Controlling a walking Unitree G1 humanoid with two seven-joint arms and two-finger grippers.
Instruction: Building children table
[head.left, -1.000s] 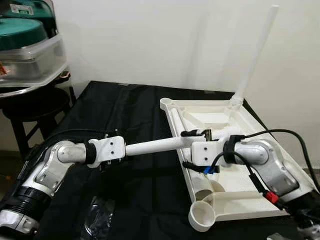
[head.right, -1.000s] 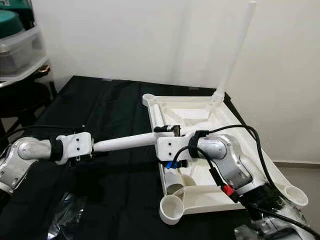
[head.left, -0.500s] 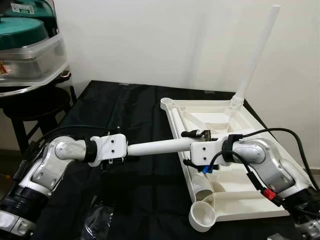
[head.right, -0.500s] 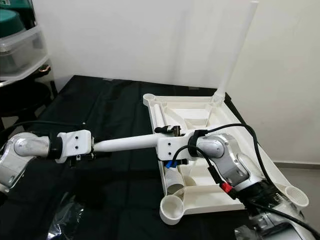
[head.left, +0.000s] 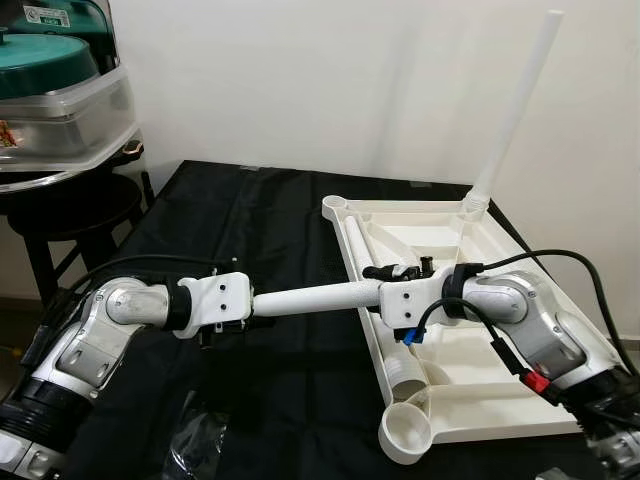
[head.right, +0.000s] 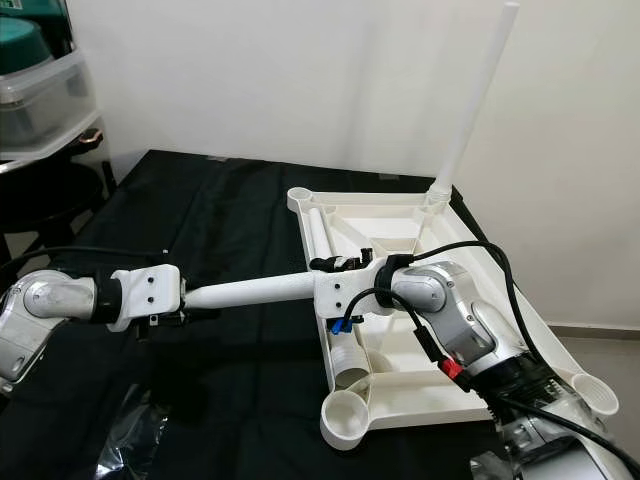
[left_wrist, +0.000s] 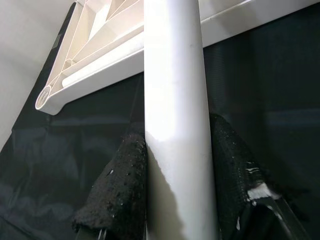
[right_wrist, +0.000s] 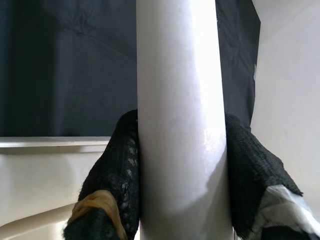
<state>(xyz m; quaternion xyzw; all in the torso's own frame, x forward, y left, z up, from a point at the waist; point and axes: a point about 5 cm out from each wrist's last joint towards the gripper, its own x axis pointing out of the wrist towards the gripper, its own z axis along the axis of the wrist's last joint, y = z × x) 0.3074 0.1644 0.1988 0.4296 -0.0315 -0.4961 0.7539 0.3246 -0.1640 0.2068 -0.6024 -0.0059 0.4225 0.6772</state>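
The white table top lies upside down on the black cloth. One white leg stands upright in its far right corner socket. A second white leg is held nearly level above the cloth, reaching over the top's left rim. My left gripper is shut on its left end, and my right gripper is shut on its right end above the table top. One more tube lies inside the top, along the left rim. The front left socket is empty.
A black stool at the left carries stacked plastic containers. Crumpled clear plastic wrap lies on the cloth near the front edge. A white wall stands close behind the table.
The held leg has levelled out slightly, its right end a little lower. Both grippers keep their hold and have barely moved.
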